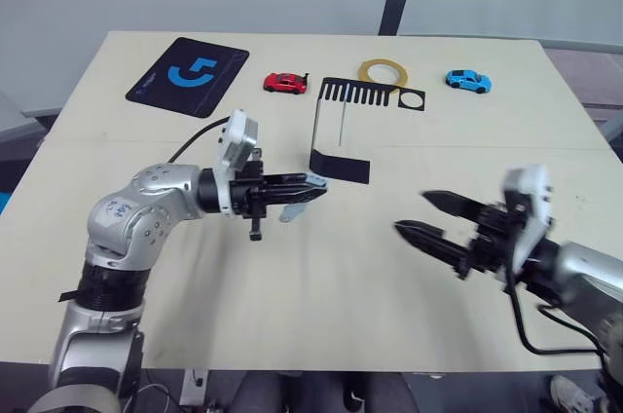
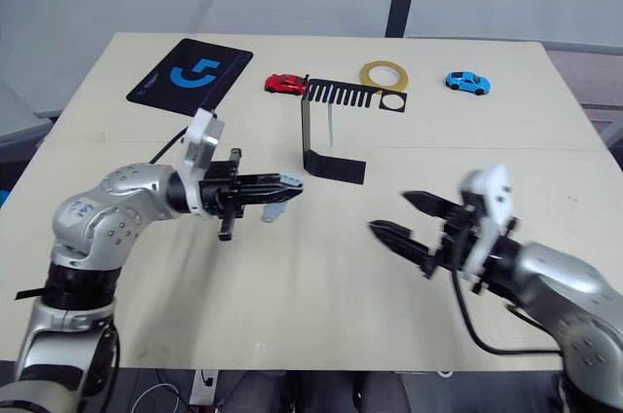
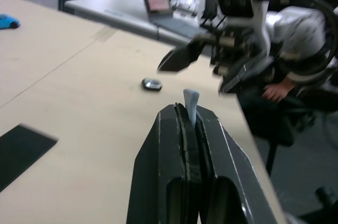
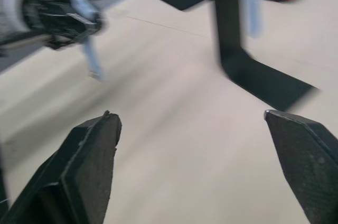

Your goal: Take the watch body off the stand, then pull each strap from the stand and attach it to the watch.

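My left gripper (image 1: 313,182) is shut on a pale grey-blue strap (image 1: 290,210), whose free end hangs down toward the table; its tip pokes out between the fingers in the left wrist view (image 3: 191,100). The black stand (image 1: 341,167) stands just beyond that gripper, and a second strap (image 1: 343,125) hangs from its comb-slotted top plate. The watch body (image 3: 151,83) lies flat on the table in front of my right gripper (image 1: 426,215). That gripper is open and empty, hovering at the table's near right, with the fingers (image 4: 90,145) spread wide.
Along the far edge lie a black mouse pad (image 1: 188,75) with a blue logo, a red toy car (image 1: 284,83), a yellow tape roll (image 1: 384,71) and a blue toy car (image 1: 468,81). A person's hand (image 3: 275,92) rests beyond the table's right side.
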You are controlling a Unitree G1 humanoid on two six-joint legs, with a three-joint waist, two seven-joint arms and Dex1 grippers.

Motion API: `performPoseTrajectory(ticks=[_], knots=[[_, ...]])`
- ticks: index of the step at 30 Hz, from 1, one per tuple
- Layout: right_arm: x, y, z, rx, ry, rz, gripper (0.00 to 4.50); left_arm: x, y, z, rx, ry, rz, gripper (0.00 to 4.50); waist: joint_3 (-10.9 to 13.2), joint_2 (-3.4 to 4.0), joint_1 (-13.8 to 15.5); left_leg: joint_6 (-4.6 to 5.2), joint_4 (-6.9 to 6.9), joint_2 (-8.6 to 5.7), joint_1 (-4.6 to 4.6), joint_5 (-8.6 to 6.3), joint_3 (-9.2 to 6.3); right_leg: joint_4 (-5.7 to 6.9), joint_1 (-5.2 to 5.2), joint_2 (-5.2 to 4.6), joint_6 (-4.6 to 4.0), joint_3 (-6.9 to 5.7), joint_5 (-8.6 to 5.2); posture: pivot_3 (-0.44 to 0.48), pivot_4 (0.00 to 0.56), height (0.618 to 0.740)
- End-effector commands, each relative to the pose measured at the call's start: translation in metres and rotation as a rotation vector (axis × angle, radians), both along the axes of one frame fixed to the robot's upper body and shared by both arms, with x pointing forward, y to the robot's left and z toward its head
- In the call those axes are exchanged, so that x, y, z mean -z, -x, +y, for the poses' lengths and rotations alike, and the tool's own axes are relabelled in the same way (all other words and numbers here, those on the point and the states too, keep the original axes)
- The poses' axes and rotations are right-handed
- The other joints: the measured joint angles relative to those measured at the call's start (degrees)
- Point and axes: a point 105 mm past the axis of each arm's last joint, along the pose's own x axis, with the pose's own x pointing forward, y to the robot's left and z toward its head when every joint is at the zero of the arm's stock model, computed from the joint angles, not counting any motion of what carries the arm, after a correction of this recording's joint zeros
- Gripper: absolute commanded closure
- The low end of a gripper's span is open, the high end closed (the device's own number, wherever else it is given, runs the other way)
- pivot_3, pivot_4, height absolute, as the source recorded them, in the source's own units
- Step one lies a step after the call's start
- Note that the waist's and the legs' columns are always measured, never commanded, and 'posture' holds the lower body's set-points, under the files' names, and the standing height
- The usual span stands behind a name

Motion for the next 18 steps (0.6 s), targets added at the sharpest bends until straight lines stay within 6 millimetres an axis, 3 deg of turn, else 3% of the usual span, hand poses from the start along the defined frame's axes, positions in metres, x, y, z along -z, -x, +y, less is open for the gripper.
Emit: performPoseTrajectory(ticks=[1,9,18], knots=[[-0.005,0.018,-0.036,0.152,0.059,-0.035,0.06,-0.006,0.006,0.006,0.028,-0.052,-0.129,4.5,0.0,0.0,0.1,0.0,0.0,0.01,0.0,0.0,0.0,-0.01,0.0,-0.01,0.0,0.03,0.0,0.0,0.15,0.732],[0.02,0.057,-0.086,0.329,0.137,0.095,0.06,0.006,0.006,0.014,0.035,-0.138,-0.21,4.5,0.0,0.0,-0.2,0.0,-0.05,0.04,0.11,0.0,0.07,-0.02,0.03,0.06,0.0,0.11,0.0,0.0,0.15,0.732],[0.033,0.052,-0.114,0.321,0.203,0.152,0.06,0.009,0.017,0.011,0.042,-0.147,-0.23,4.5,0.0,0.0,-0.3,0.01,-0.05,0.13,0.14,0.0,0.11,-0.01,0.03,0.04,0.0,0.2,0.0,0.0,0.15,0.732]])
